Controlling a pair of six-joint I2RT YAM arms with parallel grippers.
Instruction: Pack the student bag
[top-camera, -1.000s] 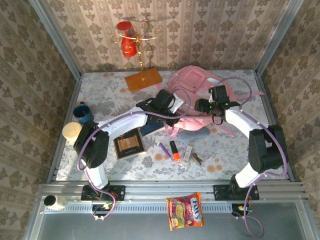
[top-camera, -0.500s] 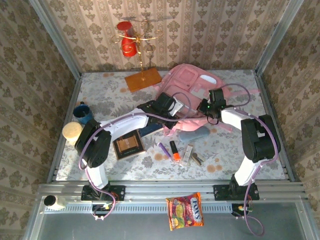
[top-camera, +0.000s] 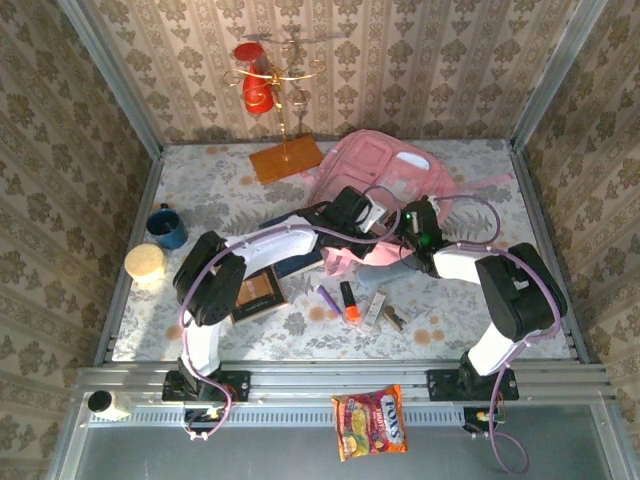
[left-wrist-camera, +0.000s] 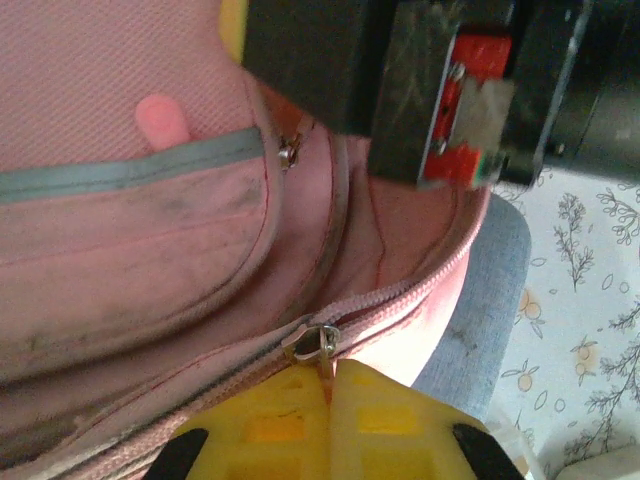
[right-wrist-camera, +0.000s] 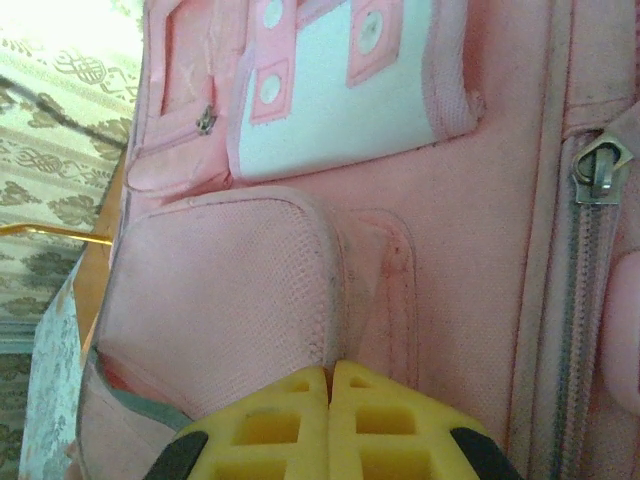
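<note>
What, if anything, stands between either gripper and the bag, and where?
Nothing visible does. Both grippers are at the bag: the left gripper is shut on a zip pull along its side, and the right gripper, fingers together, has its tips against the pink fabric of the front.

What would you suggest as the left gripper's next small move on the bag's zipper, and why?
Probably draw the zipper pull along its track to open the student bag: the left gripper looks shut on it, the zip looks closed, and the right gripper seems to pinch the fabric, bracing.
</note>
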